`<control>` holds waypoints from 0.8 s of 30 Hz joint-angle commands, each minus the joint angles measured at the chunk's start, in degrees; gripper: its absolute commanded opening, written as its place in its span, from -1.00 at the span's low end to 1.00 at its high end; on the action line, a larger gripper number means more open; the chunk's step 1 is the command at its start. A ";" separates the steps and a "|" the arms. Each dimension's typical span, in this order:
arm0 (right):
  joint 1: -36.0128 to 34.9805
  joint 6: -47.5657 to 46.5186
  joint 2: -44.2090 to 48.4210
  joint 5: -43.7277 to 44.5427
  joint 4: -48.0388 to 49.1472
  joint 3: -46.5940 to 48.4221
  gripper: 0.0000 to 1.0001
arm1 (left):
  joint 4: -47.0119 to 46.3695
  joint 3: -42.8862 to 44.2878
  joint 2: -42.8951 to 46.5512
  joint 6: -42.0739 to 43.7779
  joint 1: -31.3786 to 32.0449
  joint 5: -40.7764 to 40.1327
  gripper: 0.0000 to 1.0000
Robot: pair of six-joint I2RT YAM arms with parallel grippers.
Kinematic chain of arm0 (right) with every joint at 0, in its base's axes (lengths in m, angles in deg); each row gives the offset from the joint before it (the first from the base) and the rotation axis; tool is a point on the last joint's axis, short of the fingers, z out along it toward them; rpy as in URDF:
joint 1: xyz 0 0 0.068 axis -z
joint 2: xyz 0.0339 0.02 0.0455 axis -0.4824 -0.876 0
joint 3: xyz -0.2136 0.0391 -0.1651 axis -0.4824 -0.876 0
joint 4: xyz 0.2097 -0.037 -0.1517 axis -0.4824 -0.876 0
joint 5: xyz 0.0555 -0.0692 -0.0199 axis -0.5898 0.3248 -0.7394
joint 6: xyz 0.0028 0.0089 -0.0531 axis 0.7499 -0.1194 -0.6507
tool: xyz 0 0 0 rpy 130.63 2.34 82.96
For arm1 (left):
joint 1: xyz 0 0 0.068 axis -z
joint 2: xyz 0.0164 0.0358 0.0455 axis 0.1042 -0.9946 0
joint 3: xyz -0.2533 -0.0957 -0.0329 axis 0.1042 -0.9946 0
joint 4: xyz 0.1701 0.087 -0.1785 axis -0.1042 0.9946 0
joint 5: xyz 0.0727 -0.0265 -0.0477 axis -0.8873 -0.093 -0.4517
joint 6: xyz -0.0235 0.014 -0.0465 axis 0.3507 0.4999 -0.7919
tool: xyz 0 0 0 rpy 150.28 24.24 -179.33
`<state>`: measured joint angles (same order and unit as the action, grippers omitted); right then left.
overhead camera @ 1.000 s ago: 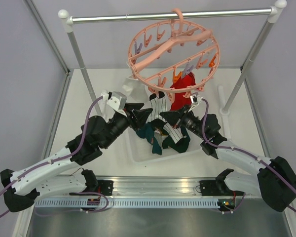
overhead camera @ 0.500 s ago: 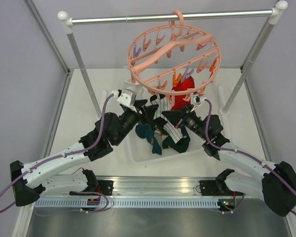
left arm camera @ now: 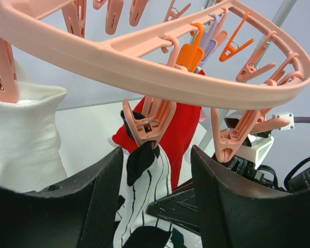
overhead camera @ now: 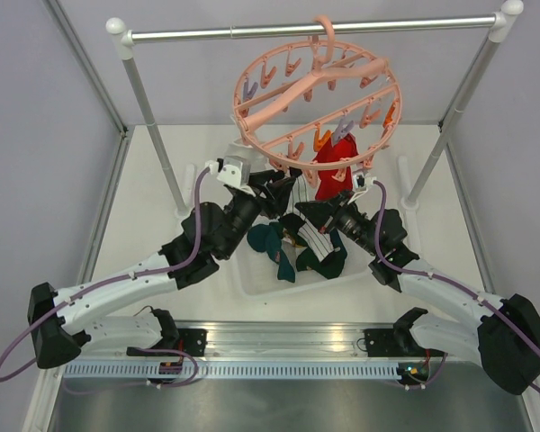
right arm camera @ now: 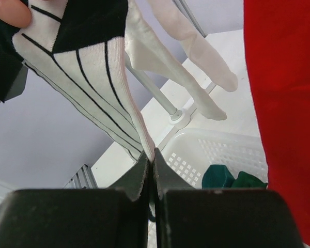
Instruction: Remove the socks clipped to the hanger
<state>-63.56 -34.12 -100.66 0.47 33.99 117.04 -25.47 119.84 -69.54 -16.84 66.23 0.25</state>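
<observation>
Socks (overhead camera: pixel 299 193) are hanging off the hanger (overhead camera: pixel 310 83), which is hooked on the silver rail (overhead camera: pixel 207 33) over the table (overhead camera: pixel 135 216). From the top view I can make out a striped sock (right arm camera: pixel 88 72) and a red sock (overhead camera: pixel 328 171) side by side under the near edge of the ring. The left wrist view also shows a white sock (left arm camera: pixel 20 139) clipped up at the far left. A few teal socks (overhead camera: pixel 283 252) are lying loose in the white tray (overhead camera: pixel 252 283) right below.

Left pincer (left arm camera: pixel 156 165) is up under the ring with its jaws apart, one on each side of the striped sock's black end. It sits just below the pink clip (left arm camera: pixel 144 126) that's biting that sock. Can't tell if either finger is actually touching the fabric.

Right pincer (right arm camera: pixel 151 168) is pinched fully closed on the lower edge of that same striped sock, with the red sock right beside it. Both arms meet in the middle over the tray, tips close together.
</observation>
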 commanded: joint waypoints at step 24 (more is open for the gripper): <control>-0.17 -0.42 0.94 0.64 1.47 1.32 -0.98 | -14.56 1.31 -2.82 4.35 0.22 -5.87 -0.12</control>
<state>-63.56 -34.12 -100.66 0.51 33.99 117.04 -36.38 119.91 -72.25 -14.63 66.23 -4.58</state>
